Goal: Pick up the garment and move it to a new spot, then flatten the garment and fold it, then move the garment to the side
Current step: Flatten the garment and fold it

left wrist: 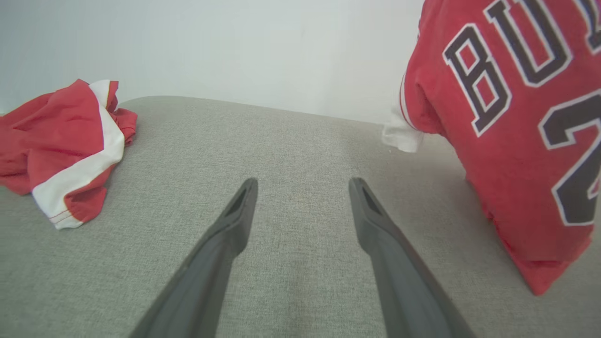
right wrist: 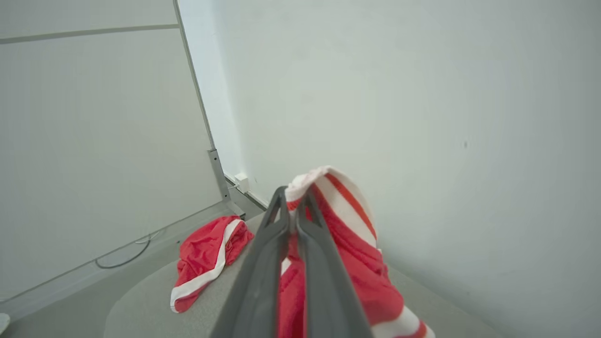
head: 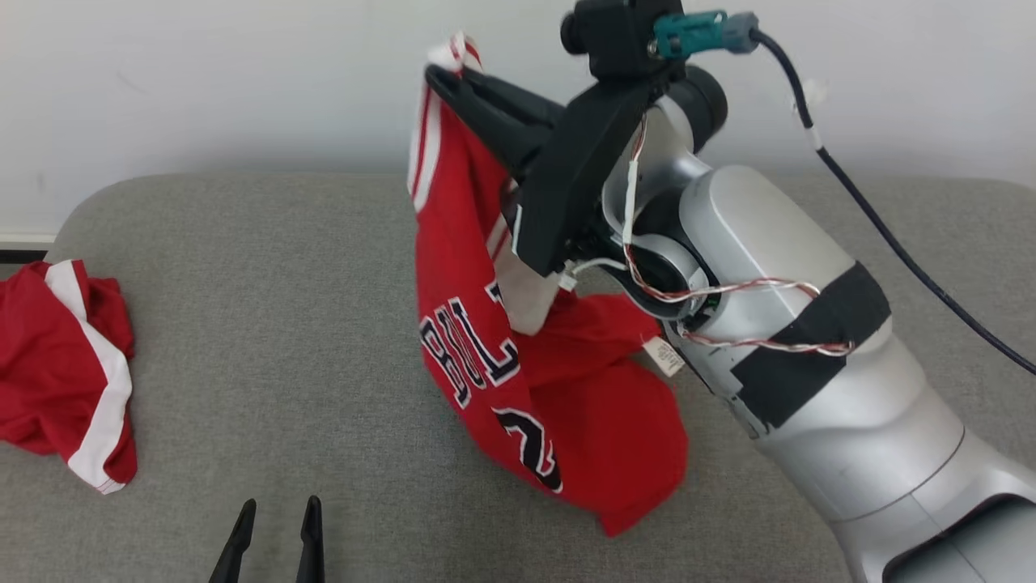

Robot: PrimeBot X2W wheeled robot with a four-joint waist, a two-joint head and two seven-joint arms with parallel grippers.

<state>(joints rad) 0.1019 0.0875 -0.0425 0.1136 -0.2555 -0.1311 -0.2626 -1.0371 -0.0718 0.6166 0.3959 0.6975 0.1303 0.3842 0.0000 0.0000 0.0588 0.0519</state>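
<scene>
1. One red jersey (head: 486, 364), dark lettering edged in white, white-and-red trim. Location: hanging from the right gripper (head: 441, 74) over the middle of the grey padded surface (head: 283, 267); its lower end appears to rest on the padding.
2. Right gripper: fingers pressed together on a bunched, trimmed edge. Whether it is armhole or neckline cannot be told.
3. Left gripper (head: 280, 508): fingers spread wide, nothing between them, low over the padding, well apart from the jersey.
4. Handling, as judged: light, limp knit that drapes and twists under its own weight. Not fragile. Smooth cloth may slip from a thin pinch.
5. Hold points, as judged: banded edges and shoulder seams, being thicker. A second hold at the opposite shoulder should spread it for flattening.
6. One other red-and-white garment (head: 65, 364), crumpled at the surface's left edge, well apart.
</scene>
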